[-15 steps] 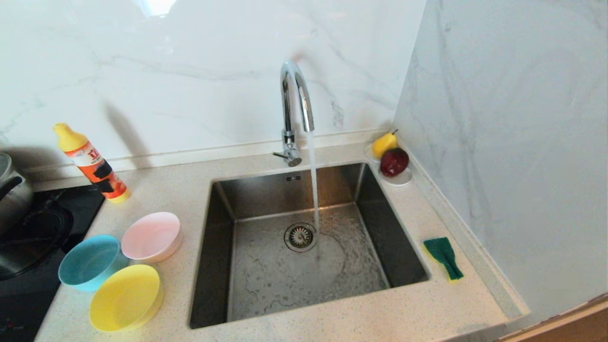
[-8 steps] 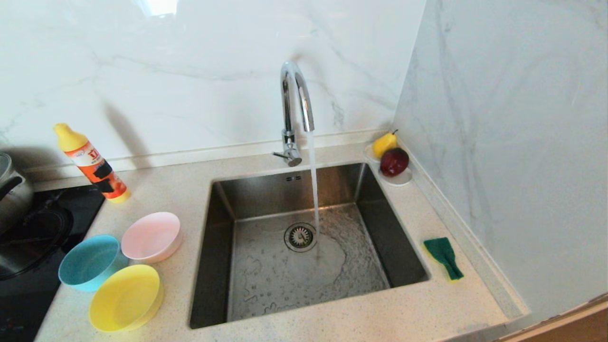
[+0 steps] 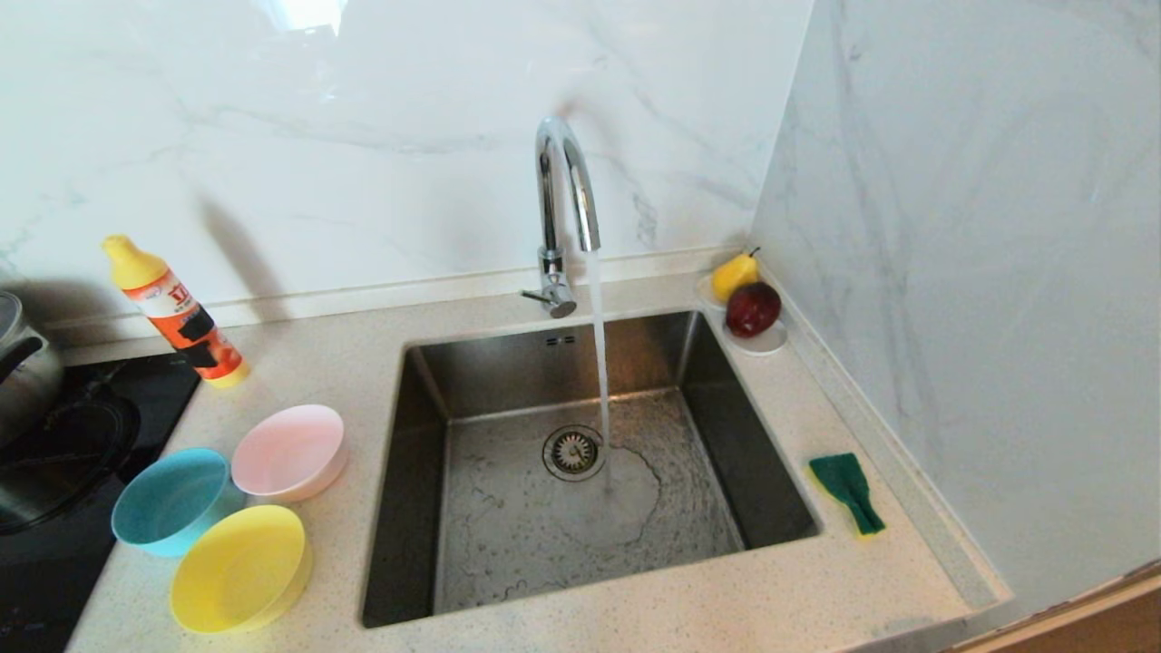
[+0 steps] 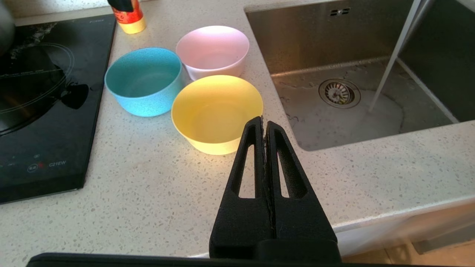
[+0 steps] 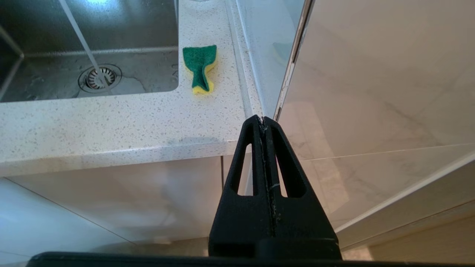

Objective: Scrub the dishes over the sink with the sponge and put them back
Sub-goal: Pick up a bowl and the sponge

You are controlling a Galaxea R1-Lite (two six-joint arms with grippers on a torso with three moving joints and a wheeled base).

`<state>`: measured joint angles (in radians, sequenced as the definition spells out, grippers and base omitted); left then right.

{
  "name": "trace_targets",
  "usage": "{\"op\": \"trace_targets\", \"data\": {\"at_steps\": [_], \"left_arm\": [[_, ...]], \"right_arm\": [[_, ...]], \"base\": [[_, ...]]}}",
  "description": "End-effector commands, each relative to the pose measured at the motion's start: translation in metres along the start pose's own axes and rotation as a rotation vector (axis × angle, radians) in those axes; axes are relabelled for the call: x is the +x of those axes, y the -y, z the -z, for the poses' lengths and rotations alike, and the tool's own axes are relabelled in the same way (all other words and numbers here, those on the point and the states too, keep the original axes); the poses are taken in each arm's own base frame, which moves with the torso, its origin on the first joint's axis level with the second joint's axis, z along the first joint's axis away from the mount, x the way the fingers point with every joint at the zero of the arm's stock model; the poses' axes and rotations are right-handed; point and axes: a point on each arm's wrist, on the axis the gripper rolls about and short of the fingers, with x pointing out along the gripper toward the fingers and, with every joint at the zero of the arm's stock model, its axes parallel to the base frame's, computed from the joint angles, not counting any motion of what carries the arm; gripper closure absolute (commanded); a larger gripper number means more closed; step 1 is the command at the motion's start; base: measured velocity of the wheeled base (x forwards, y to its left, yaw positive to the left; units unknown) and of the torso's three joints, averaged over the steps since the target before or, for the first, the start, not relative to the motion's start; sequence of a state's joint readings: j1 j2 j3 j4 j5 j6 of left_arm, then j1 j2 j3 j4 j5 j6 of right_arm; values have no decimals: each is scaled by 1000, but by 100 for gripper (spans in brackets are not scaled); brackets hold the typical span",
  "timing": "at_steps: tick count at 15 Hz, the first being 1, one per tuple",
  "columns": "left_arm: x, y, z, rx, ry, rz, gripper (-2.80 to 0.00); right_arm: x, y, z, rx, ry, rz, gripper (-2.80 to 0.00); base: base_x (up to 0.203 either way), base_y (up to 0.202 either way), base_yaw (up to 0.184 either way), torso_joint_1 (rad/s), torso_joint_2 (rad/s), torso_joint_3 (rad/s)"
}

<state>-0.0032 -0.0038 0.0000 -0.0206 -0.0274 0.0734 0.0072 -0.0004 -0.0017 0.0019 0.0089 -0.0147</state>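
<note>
Three bowls stand together on the counter left of the sink [image 3: 426,363]: a pink bowl [image 3: 288,452], a blue bowl [image 3: 170,501] and a yellow bowl [image 3: 239,569]. The sponge [image 3: 847,492], green face up and bent, lies on the counter right of the basin. Water runs from the faucet [image 3: 562,195] onto the basin floor beside the drain [image 3: 573,452]. Neither arm shows in the head view. My left gripper [image 4: 263,120] is shut and empty, short of the yellow bowl [image 4: 217,111]. My right gripper [image 5: 262,119] is shut and empty, back from the counter's front edge, with the sponge [image 5: 200,67] ahead.
An orange detergent bottle [image 3: 177,313] leans at the back left. A black cooktop [image 3: 54,508] with a steel pot [image 3: 23,363] lies at the far left. A white saucer [image 3: 762,340] with a pear and an apple sits in the back right corner. A marble wall [image 3: 980,272] bounds the right side.
Neither gripper nor any object has moved. Only the water pattern on the sink floor shifts as the stream keeps running.
</note>
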Motion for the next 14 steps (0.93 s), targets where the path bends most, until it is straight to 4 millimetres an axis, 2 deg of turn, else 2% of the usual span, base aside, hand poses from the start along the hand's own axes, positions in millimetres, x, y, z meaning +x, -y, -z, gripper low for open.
{"op": "trace_targets", "data": {"at_steps": [1, 4, 5, 8, 11, 14], "left_arm": [[1, 0, 5, 0, -20, 2, 0], [1, 0, 5, 0, -20, 2, 0], [1, 0, 5, 0, -20, 2, 0], [1, 0, 5, 0, -20, 2, 0], [1, 0, 5, 0, -20, 2, 0], [1, 0, 5, 0, -20, 2, 0]], "right_arm": [[0, 0, 0, 12, 4, -2, 0], [0, 0, 0, 10, 5, 8, 0], [-3, 1, -9, 12, 23, 23, 0], [-23, 1, -63, 68, 91, 11, 0], [-38, -1, -105, 61, 111, -110, 0], [-39, -3, -147, -19, 73, -202, 0]], "base": [[0, 0, 0, 0, 0, 0], [0, 0, 0, 0, 0, 0], [0, 0, 0, 0, 0, 0], [0, 0, 0, 0, 0, 0], [0, 0, 0, 0, 0, 0], [0, 0, 0, 0, 0, 0]]}}
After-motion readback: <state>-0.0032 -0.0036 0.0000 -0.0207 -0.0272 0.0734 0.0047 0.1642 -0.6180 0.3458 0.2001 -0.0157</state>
